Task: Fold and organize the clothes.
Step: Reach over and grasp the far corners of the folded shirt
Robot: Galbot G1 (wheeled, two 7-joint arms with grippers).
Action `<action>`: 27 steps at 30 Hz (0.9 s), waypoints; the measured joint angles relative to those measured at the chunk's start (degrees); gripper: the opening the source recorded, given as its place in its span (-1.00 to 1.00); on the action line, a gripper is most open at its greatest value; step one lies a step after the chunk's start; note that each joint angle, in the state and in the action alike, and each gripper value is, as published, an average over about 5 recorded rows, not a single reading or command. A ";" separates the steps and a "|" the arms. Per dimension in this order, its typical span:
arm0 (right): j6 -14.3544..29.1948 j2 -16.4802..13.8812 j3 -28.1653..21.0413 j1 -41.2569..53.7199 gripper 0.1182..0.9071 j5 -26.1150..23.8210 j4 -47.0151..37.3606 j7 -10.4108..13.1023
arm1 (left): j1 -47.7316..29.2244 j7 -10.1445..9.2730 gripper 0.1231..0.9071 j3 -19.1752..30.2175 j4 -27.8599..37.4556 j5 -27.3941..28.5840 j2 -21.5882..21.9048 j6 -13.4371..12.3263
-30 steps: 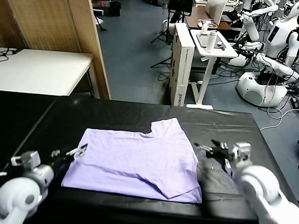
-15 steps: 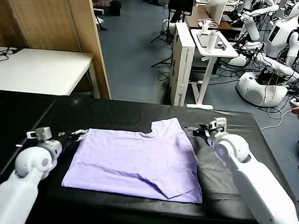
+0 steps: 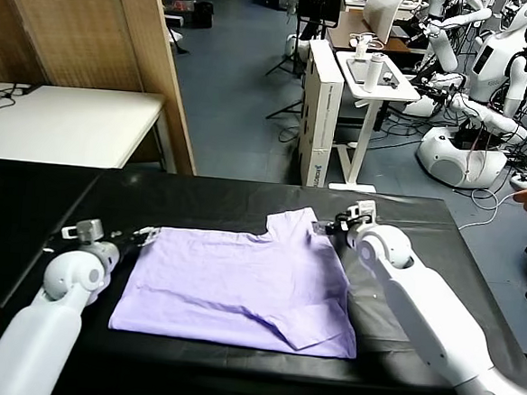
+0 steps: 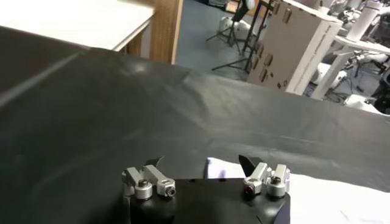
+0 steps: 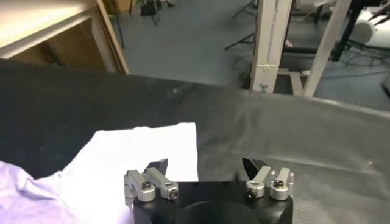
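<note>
T-shirt (image 3: 244, 287): just one, light lavender, lying flat near the middle of the black table cover (image 3: 199, 207), a folded flap at its near right corner. I've got 2 grippers above it, one at each far corner. Left gripper (image 3: 143, 237) sits at the far-left corner of the shirt, fingers spread wide; in the left wrist view (image 4: 202, 163) a pale bit of fabric (image 4: 218, 168) shows between the fingertips, not pinched. Right gripper (image 3: 325, 227) is at the far-right sleeve, jaws also wide apart; the right wrist view (image 5: 205, 164) shows the sleeve edge (image 5: 152, 149) under and just ahead of the left-hand finger, w/ bare black cover under the other. Both arms reach forward low over the table, forearms angled in toward the shirt, wrists abt level. Room: white table (image 3: 65, 125) far left beside a wood partition (image 3: 151, 63), grey floor, a white stand (image 3: 371, 83) w/ a bottle, several parked white robots (image 3: 489, 78) far right.
</note>
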 joint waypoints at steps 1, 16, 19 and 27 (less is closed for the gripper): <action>-0.03 0.09 -0.14 0.02 0.98 -0.01 -0.06 -0.02 | -0.11 0.02 0.97 0.18 0.09 0.07 -0.06 -0.04; -0.13 1.42 -1.07 0.42 0.28 -0.48 -1.33 -0.40 | 0.16 0.77 0.24 0.94 0.71 1.20 -0.70 -0.71; -0.14 1.41 -1.01 0.30 0.01 -0.48 -1.28 -0.45 | 0.07 0.93 0.07 1.13 0.87 1.35 -0.87 -0.81; -0.04 1.28 -0.68 -0.11 -0.77 -0.42 -1.20 -0.86 | -0.36 1.29 -0.68 1.94 1.33 1.62 -1.07 -0.98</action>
